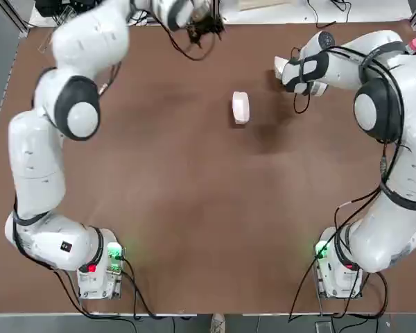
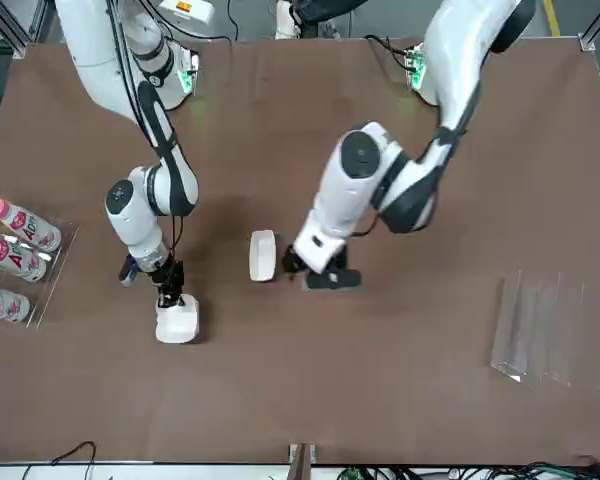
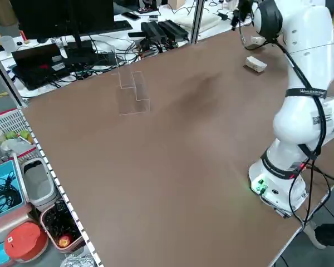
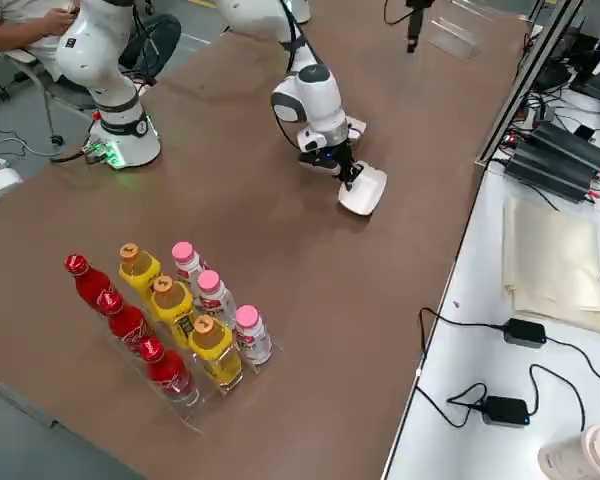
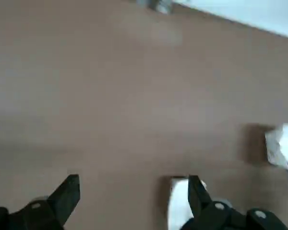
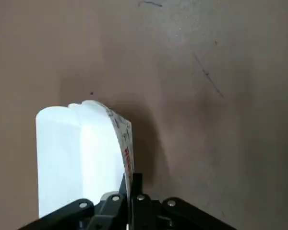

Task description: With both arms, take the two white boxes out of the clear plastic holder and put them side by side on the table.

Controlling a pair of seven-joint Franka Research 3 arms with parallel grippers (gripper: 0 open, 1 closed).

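Note:
One white box point(image 2: 263, 255) lies free on the table point(image 2: 380, 400) near its middle, also seen from above as white box point(image 1: 240, 107). My left gripper point(image 2: 320, 272) hangs just beside it and slightly above, open and empty; in its wrist view the box point(image 5: 179, 206) shows below, near one finger. My right gripper point(image 2: 169, 290) is shut on the thin edge of the second white box point(image 2: 177, 320), which rests tilted on the table point(image 6: 206, 96) as box point(image 6: 77, 158). The clear plastic holder point(image 2: 555, 325) stands empty off to the robot's left.
A clear rack of pink-capped, yellow and red bottles point(image 4: 180, 310) stands at the robot's far right table edge, seen also as bottles point(image 2: 10, 260). Cables, a monitor and bins point(image 3: 22, 183) lie beyond the table's edges. A seated person point(image 4: 15, 20) is behind the arm bases.

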